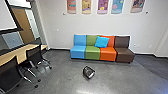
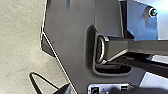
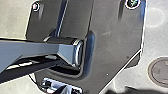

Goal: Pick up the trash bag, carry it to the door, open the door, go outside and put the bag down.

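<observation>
Black trash bag [image 1: 86,72]: on the grey floor [image 1: 55,77], forward of the robot and only slightly to the right of its middle line; most probably the thing to be picked up, though small and hard to identify with full certainty.
Way from claws to bag: forward and downward; by judgement, still too far for reaching without first coming nearer.
Long axis of bag: seemingly oblique, from far left to near right, with a pale patch [image 1: 91,75] toward the near right end; too compact a form for being sure of this.
Nearer arm: the right one, by a small margin only; with such an almost central place, either arm possible after a small turn of the base.
Left claw: opening and hold not possible to tell.
Right claw: the same, not possible to tell how wide or with what in its hold.
Coloured sofa [image 1: 79,53]: beyond the bag, well apart from it, with the green and orange seats roughly in line behind.
Black chairs [image 1: 8,76]: to the left, apart from the bag; no obstacle, by judgement, on the straight way forward.
</observation>
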Tool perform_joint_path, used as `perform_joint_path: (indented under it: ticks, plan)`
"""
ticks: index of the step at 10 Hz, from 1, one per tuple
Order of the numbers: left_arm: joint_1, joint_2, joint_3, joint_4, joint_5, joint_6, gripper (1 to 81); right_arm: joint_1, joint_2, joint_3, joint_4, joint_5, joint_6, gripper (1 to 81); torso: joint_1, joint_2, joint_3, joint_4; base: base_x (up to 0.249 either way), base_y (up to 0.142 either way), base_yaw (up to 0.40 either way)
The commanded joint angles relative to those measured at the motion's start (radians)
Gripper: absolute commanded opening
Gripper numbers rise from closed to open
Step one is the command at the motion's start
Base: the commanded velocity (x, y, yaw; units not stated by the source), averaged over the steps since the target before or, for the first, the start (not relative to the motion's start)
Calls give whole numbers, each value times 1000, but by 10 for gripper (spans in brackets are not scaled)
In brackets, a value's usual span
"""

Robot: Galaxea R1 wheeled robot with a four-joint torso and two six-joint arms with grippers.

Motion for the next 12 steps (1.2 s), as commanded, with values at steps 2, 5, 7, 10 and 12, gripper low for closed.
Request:
perform_joint_path:
  ticks: [2,5,7,10,12]
  plan:
    - [-28,-3,1,0,64,6,811,33,-6,0,6,-59,-2,811,0,0,0,0,144,73,0]
    - [-28,-3,1,0,64,6,811,31,-3,-1,6,-58,-2,811,0,0,0,0,142,72,0]
    - [-27,-3,1,0,64,6,811,31,-1,-1,6,-58,-2,811,0,0,0,0,135,0,0]
    - [-25,-3,1,0,64,6,811,31,-1,-1,7,-58,2,811,0,0,0,0,126,0,0]
    - [-27,-3,0,0,64,6,811,31,-1,-1,9,-58,3,811,0,0,0,0,125,0,0]
